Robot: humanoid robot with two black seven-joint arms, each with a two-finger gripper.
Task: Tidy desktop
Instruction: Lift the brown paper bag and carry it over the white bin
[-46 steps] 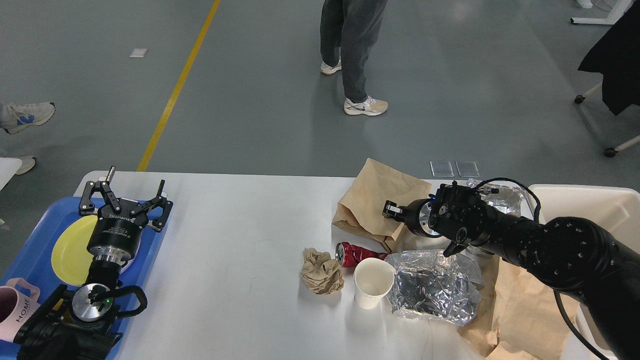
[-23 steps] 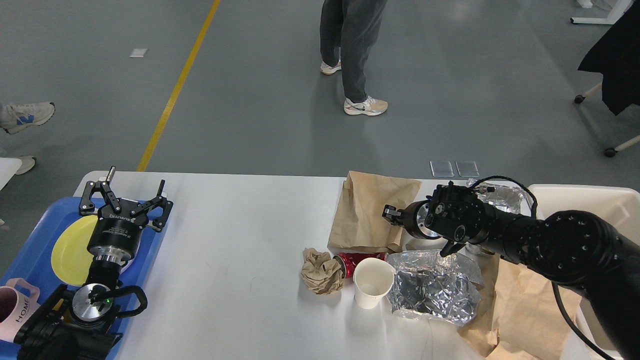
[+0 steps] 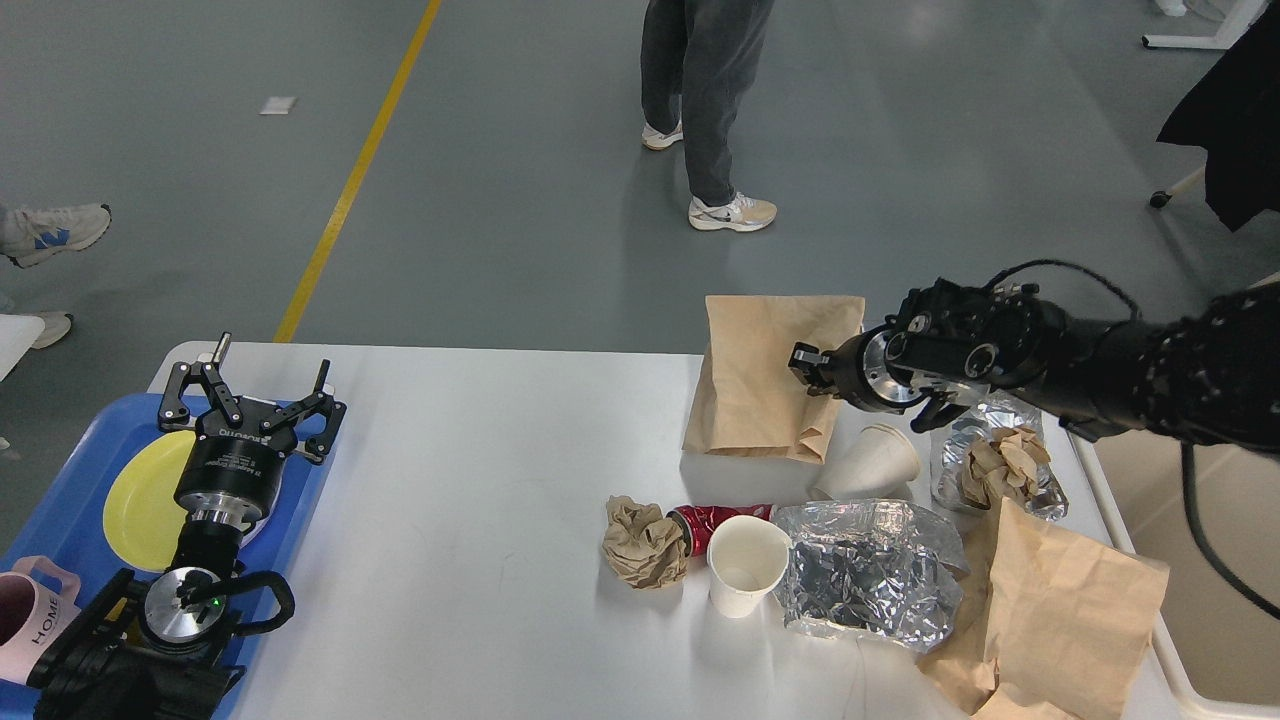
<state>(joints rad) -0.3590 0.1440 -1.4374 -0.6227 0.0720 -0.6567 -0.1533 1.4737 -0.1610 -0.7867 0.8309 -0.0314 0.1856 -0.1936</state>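
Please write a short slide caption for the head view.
Right gripper lifts a flat brown paper bag above the littered white desktop; left gripper is open.

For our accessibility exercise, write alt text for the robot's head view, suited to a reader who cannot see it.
The right pincer holds up a brown paper bag at the far side of the white desktop, above paper cups, foil, a crushed red can and crumpled paper. The left pincer hovers open over a blue tray holding a yellow plate.
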